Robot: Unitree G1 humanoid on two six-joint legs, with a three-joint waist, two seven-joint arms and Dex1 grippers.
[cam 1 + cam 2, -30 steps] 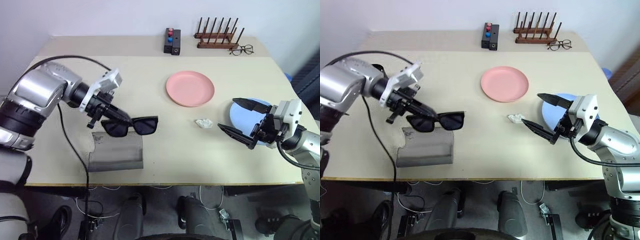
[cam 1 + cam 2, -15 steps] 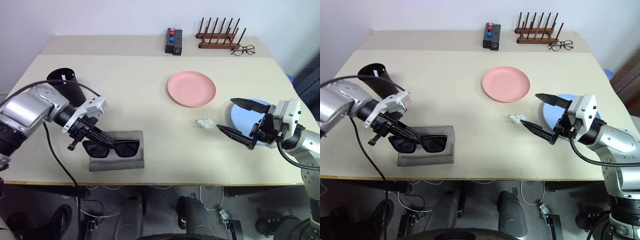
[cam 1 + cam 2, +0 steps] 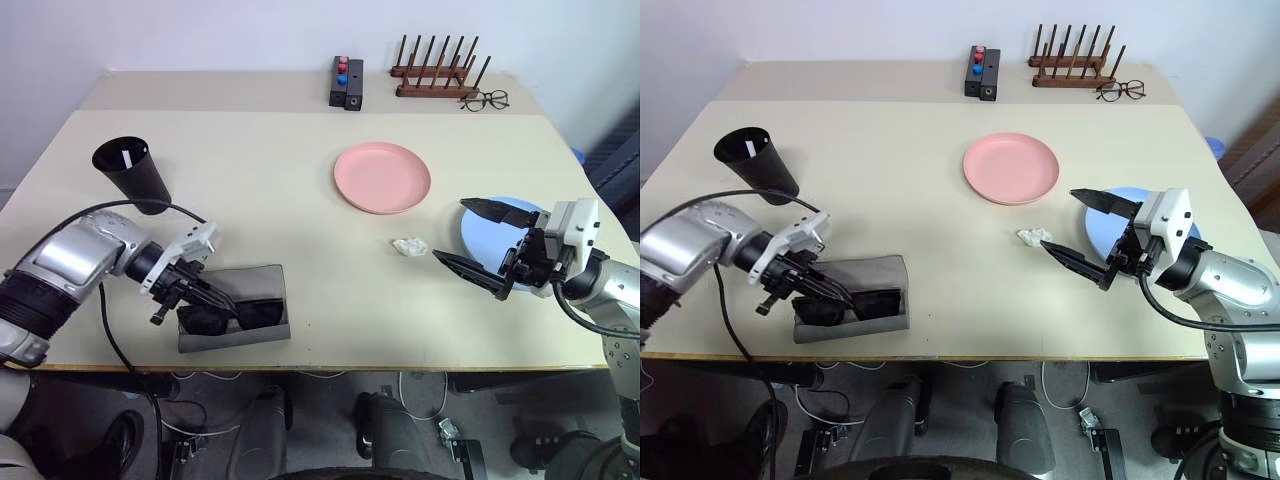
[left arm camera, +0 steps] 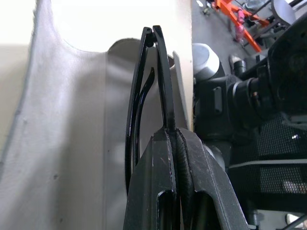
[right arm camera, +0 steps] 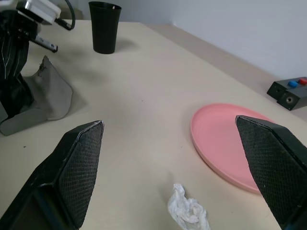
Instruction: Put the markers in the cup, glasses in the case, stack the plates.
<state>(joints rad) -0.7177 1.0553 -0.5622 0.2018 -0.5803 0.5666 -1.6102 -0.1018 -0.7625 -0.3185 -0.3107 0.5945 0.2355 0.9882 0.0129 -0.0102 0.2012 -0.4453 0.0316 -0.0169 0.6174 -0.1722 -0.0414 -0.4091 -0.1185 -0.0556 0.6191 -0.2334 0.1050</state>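
My left gripper (image 3: 230,309) is shut on the black glasses (image 3: 248,316), gripping one folded temple (image 4: 160,72). The glasses lie low in the open mouth of the grey case (image 3: 252,279) near the table's front left edge. The dark cup (image 3: 135,175) stands upright behind the case at the left, with a small white bit inside its rim; I cannot tell whether that is a marker. The pink plate (image 3: 382,177) lies at centre. The blue plate (image 3: 488,230) lies at the right, partly behind my right gripper (image 3: 452,230), which hangs open and holds nothing.
A crumpled white scrap (image 3: 408,246) lies between the plates. At the back edge stand a black box with red and blue knobs (image 3: 346,84), a wooden peg rack (image 3: 435,77) and clear-lens spectacles (image 3: 485,99).
My left gripper has come down and toward the table's front with the glasses, from above the table into the case's mouth. The right gripper has not moved.
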